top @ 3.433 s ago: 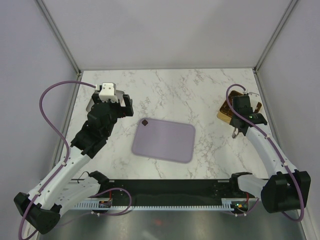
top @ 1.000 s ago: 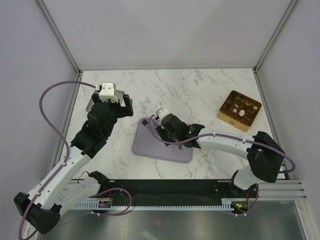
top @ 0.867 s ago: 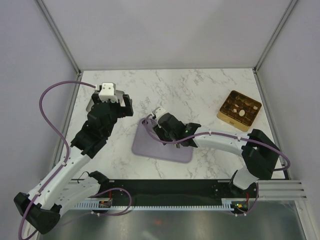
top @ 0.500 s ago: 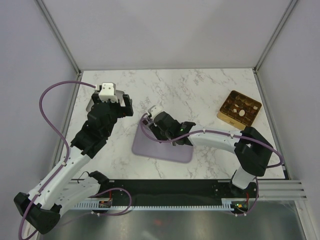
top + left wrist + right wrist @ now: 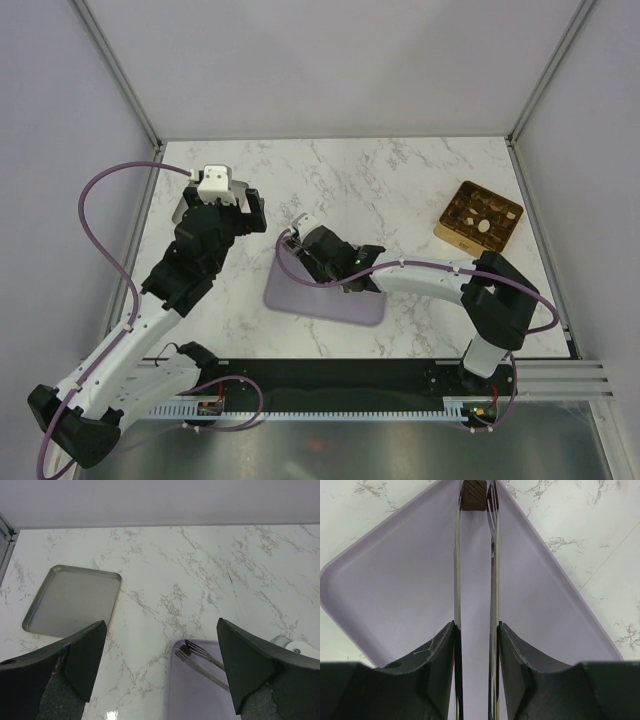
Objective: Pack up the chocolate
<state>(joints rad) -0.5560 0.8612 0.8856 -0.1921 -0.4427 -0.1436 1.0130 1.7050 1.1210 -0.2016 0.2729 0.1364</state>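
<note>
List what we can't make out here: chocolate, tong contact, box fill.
1. Top view: the chocolate is hard to make out beside the right gripper on the lilac tray.
2. Right wrist view: the top edge cuts off the chocolate, and whether the metal tongs already touch it is too close to tell.
3. Top view: the gold box is too small to count its filled compartments.
4. Left wrist view: the chocolate shows between the tong tips, but contact is not discernible.

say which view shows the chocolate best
Right wrist: the chocolate sits close up between the tips of the tongs on the tray. Left wrist shows it smaller, between the tongs; top external leaves it too small to tell.
</note>
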